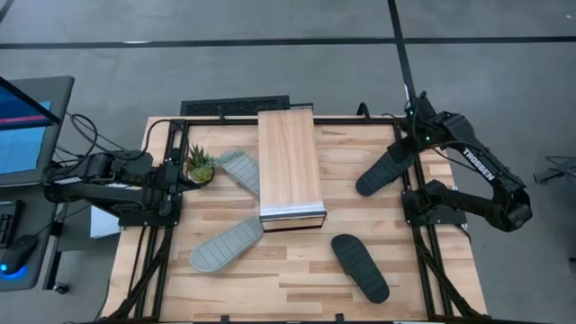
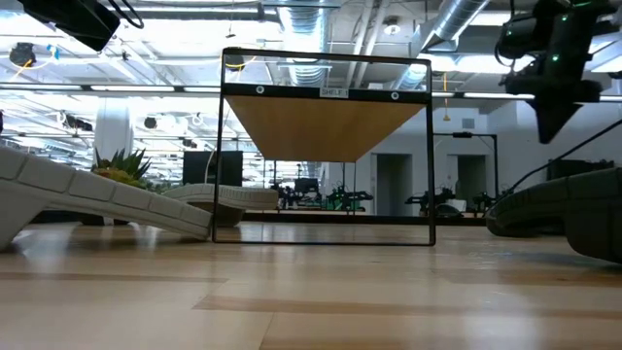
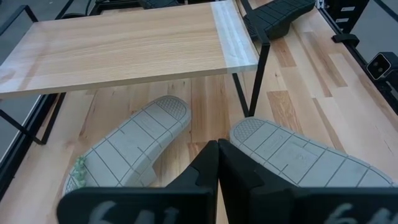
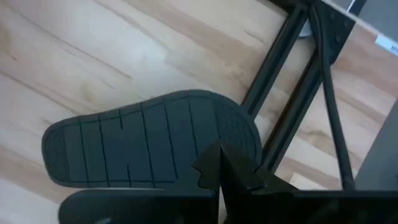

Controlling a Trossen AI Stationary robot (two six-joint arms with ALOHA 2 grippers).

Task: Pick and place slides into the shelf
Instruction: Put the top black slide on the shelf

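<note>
high view, left arm: folded back at the table's left edge, lying level, its gripper [image 1: 171,173] pointing toward the shelf [image 1: 290,162]; fingers together, holding nothing.
high view, right arm: bent over the table's right edge, its gripper [image 1: 416,135] above the toe end of a black slide [image 1: 385,170]; whether it touches the slide cannot be told from here.
high view, slides: one grey-green slide [image 1: 241,169] lies sole-up just left of the shelf, beside a small potted plant [image 1: 200,165]; a second grey-green slide [image 1: 226,245] lies sole-up near the shelf's front left corner; a second black slide [image 1: 360,267] lies in front and to the right, apart from the shelf.
high view, shelf: stands mid-table, long side running front to back, silvery edge toward the front.
low view: the shelf's dark frame [image 2: 327,146] stands centre, nothing inside it; grey-green slides [image 2: 107,199] on the left, black slides [image 2: 554,209] on the right; the right gripper hangs at upper right, clear of the tabletop.
left wrist view: the fingers [image 3: 214,177] are pressed together and empty, above the gap between the two grey-green soles [image 3: 134,149], shelf top beyond.
right wrist view: the fingers [image 4: 224,171] are closed tight, empty, over a black sole [image 4: 143,146] next to the table's dark frame rail [image 4: 292,99].
</note>
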